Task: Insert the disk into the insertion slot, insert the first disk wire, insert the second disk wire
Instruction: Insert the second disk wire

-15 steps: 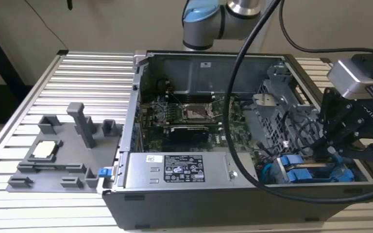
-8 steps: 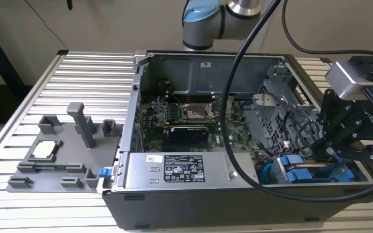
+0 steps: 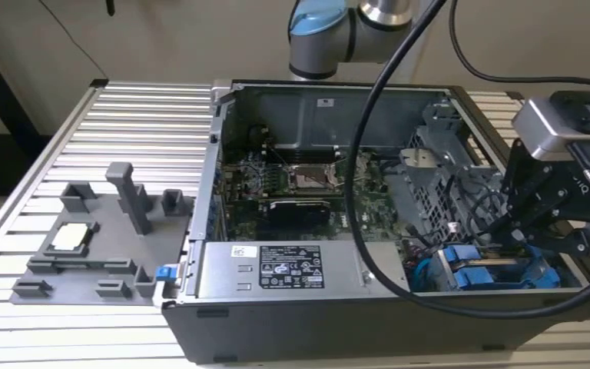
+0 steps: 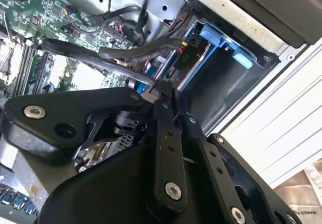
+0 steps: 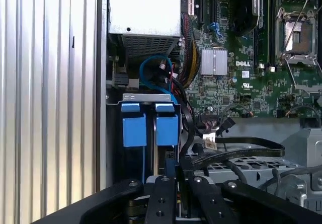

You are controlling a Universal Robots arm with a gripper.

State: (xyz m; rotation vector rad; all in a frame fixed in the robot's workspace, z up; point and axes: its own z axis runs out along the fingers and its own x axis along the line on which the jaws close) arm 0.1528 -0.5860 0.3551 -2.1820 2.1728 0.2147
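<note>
Black linkage of the pincer sits closest to the lens in both wrist views, its two finger bars pressed close together at the tips. In the second wrist view the tips meet over a dark cable beside a small blue connector; whether they actually grip the cable or are merely clenched next to it, cannot tell.

Exterior view: pincer hangs low inside the open computer case, at the corner toward the exterior view's right, just above the blue carriers. Thick black hose loops from the arm across the case.

Disk: seated in the drive bay, on edge, in its blue carrier. A second blue carrier stands just beside it in the same bay. In the exterior view the blue frames show in the case's near corner, beside the grey power-supply box with its white sticker.

Green motherboard fills the case floor behind the bay; a bundle of coloured wires runs along its edge, and a thin blue cable arcs above the carriers.

Bench is ribbed aluminium. On it, toward the exterior view's left, a grey fixture tray with upright posts, well apart from the pincer.
</note>
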